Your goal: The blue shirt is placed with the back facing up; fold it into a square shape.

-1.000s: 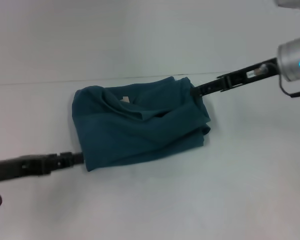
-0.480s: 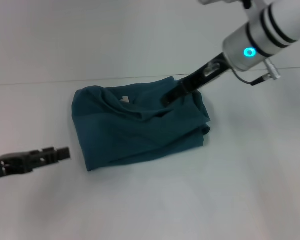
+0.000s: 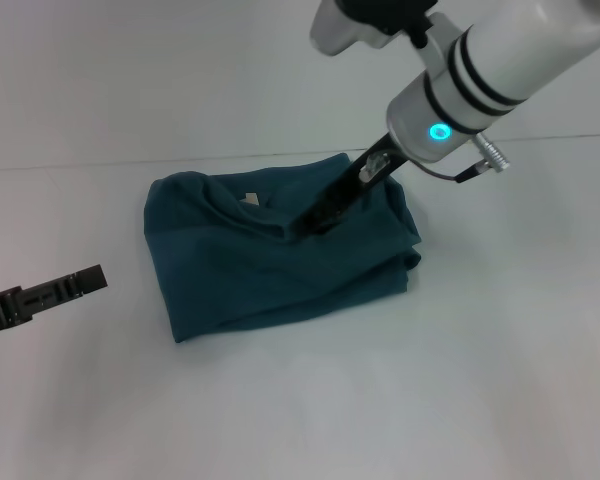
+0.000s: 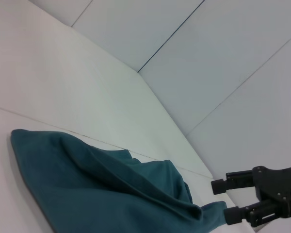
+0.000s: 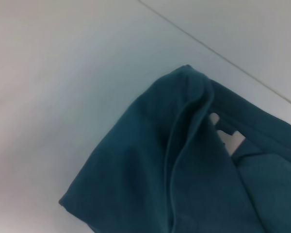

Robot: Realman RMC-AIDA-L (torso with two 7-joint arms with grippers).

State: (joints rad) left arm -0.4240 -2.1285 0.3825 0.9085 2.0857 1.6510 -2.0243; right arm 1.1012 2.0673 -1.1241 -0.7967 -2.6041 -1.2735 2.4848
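Under the right gripper (image 3: 315, 220) lies the blue shirt (image 3: 280, 255).

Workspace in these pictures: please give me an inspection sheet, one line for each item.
Surface: plain white table, with nothing on it except the shirt.
Job's things: the blue shirt lies in a rough, rumpled rectangle, with loose folds on top and a pale label showing near the collar.
Clutter: nothing seen.
Grippers: the right gripper hovers above the top middle of the shirt; the left gripper is off the shirt, on the robot's left side and apart from the cloth.
Cables: a short loop of cable at the right wrist; none on the table.
Surroundings: plain pale wall panels behind the table.
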